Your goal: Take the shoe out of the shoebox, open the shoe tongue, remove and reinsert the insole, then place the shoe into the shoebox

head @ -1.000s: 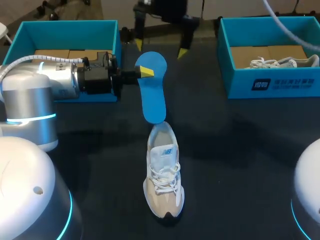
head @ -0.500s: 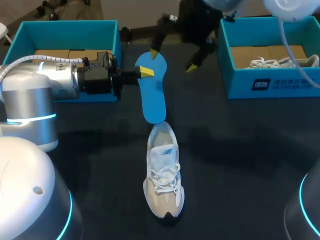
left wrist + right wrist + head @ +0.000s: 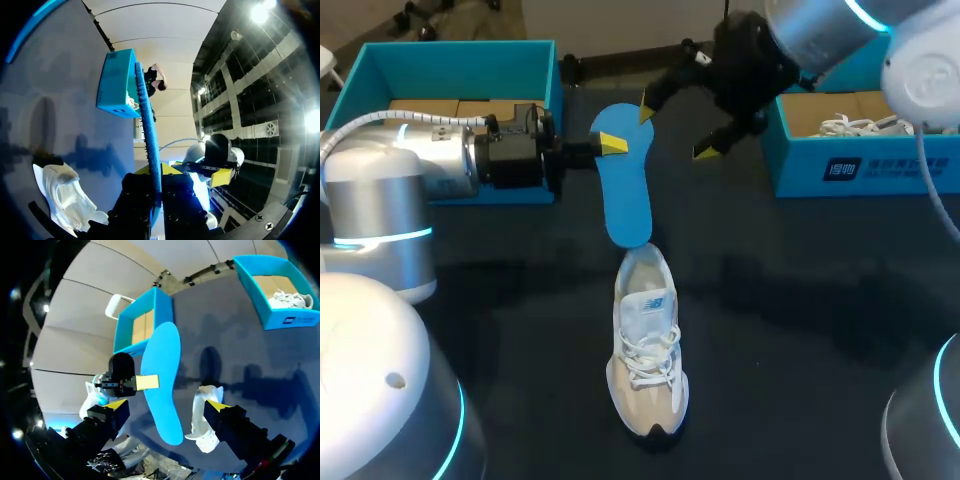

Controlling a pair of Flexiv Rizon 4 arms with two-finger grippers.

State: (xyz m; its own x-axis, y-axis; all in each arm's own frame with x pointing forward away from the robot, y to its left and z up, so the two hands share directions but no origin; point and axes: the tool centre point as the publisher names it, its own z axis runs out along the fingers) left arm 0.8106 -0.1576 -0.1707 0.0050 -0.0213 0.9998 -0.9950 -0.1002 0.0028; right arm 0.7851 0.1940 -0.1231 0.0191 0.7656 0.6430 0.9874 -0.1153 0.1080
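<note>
One pale shoe point(image 3: 647, 345) lies on the dark worktop point(image 3: 800, 330), toe toward the camera and heel opening away. Just beyond the heel the blue insole point(image 3: 626, 180) is held off the worktop, its long axis in line with the shoe. Its near tip seems to hang at the heel collar, though contact is hard to judge. The left jaws are clamped on its far half from the side. The right jaws stand wide apart and empty around its far end, so the left pair looks better placed to feed it in. Behind sit the left box point(image 3: 450, 65) and right box point(image 3: 880, 170).
</note>
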